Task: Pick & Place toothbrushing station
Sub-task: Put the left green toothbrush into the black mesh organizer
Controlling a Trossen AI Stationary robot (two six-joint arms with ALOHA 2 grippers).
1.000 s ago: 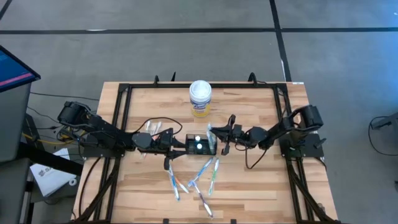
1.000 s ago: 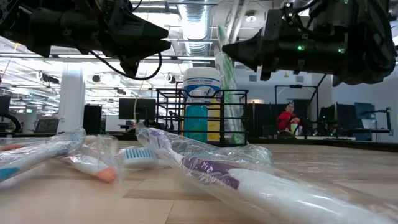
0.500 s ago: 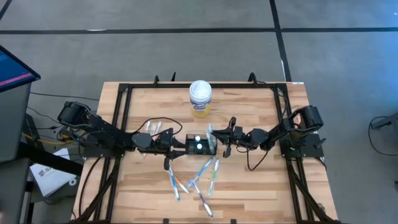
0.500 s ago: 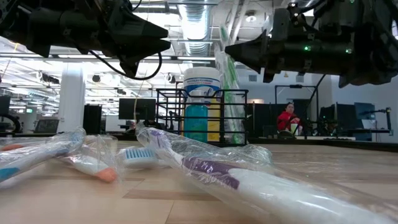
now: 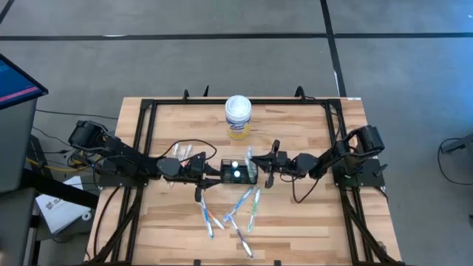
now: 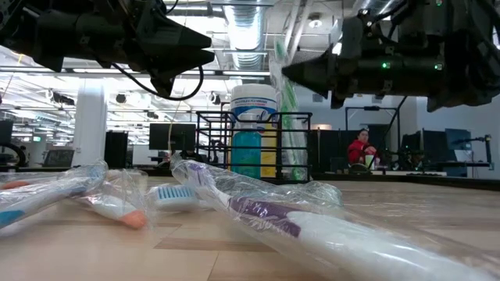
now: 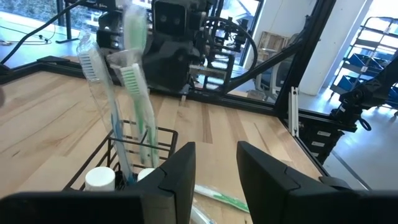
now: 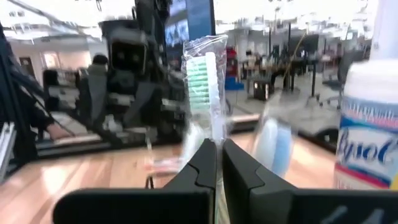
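The black wire-mesh holder [image 5: 238, 171] stands mid-table, with wrapped toothbrushes upright in it [image 7: 115, 124]. My right gripper [image 5: 253, 159] is at the holder's right end, shut on a wrapped green toothbrush [image 8: 202, 81] that stands upright; it also shows in the low view [image 6: 286, 117]. My left gripper [image 5: 216, 171] is at the holder's left end, open and empty, and the holder [image 7: 124, 149] lies beside its fingers, not between them. Several wrapped toothbrushes [image 5: 240, 207] lie flat on the table nearer the front edge. My right gripper pinches the green toothbrush between its two fingers on the wrapped stem just below the head [image 8: 216, 144]. The fingers come level from the table's right side and lie across the brush. The brush stands about upright, its lower end down in the holder [image 6: 295, 168].
A white canister with a yellow label [image 5: 238, 117] stands behind the holder toward the far edge. A black frame [image 5: 148, 111] runs around the table top. Bare wood lies at the front left and front right. A person [image 6: 361, 148] sits far off in the room.
My right gripper has sunk a little at the holder's right end, still shut on the green toothbrush.
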